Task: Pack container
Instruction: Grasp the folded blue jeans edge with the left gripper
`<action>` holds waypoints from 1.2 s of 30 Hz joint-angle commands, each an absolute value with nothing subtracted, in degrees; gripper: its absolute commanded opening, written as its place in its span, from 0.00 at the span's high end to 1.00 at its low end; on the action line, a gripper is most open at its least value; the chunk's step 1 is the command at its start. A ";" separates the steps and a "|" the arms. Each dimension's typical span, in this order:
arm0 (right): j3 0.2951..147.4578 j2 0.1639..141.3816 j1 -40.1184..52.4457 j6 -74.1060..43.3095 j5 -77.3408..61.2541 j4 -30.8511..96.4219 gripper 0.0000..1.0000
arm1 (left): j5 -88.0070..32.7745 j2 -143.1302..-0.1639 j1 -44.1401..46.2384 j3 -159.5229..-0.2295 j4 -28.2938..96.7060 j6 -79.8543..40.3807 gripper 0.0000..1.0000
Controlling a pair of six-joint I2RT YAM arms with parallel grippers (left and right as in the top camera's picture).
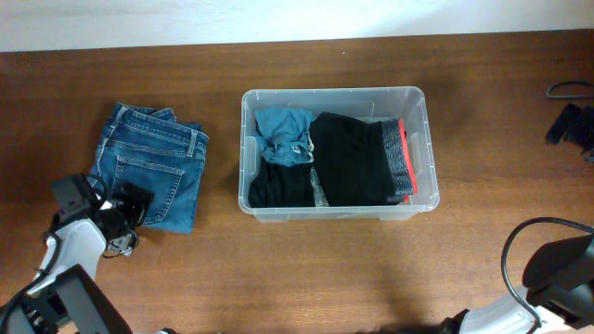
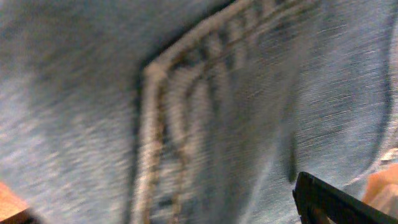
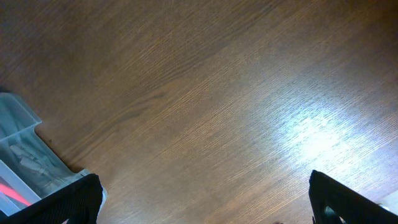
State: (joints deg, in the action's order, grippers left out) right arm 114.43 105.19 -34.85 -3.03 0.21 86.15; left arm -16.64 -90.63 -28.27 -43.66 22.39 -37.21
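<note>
Container: the clear plastic bin [image 1: 334, 92] sits mid-table, its long side running left to right, its top open.
Contents: a light-blue garment [image 1: 283, 134] is bunched at the bin's back left. Black clothing [image 1: 348, 162] fills the middle, and a grey piece with a red-orange edge [image 1: 401, 158] lies along the right wall.
Jeans: a folded blue denim pair [image 1: 148, 167] lies flat on the wood, back pocket up, left of the bin and apart from it.
Left gripper: the left gripper [image 1: 128, 206] is low at the jeans' near edge. Its wrist view is filled with blurred denim and pocket stitching, and one dark finger [image 2: 329, 202] shows at lower right — how far the jaws stand apart cannot be told.
Right gripper: the right gripper [image 3: 205, 208] has its fingers spread wide and grips nothing, with bare wood between them. A corner of the bin shows at the left edge of its wrist view.
Table: the brown wooden top [image 1: 371, 278] carries everything — the black cable [image 1: 568, 91] at its far-right edge is part of the right arm.
</note>
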 commanded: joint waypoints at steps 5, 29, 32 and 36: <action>115.39 104.53 -34.89 -3.46 0.71 86.17 0.02 | -18.48 -91.18 -28.40 -41.60 16.80 -37.98 0.39; 115.39 104.53 -34.89 -3.46 0.71 86.17 0.02 | -33.28 -78.41 -30.81 -41.63 17.65 -29.67 0.99; 115.39 104.53 -34.89 -3.46 0.69 86.15 0.01 | -33.28 -75.50 -30.81 -41.63 17.63 -29.67 0.99; 115.39 104.53 -34.89 -3.46 0.71 86.15 0.02 | -33.30 -71.85 -30.81 -41.74 17.39 -29.67 0.99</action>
State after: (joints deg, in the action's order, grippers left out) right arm 114.43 105.19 -34.85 -3.05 0.21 86.15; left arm -30.24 -76.34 -30.79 -41.43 18.22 -31.66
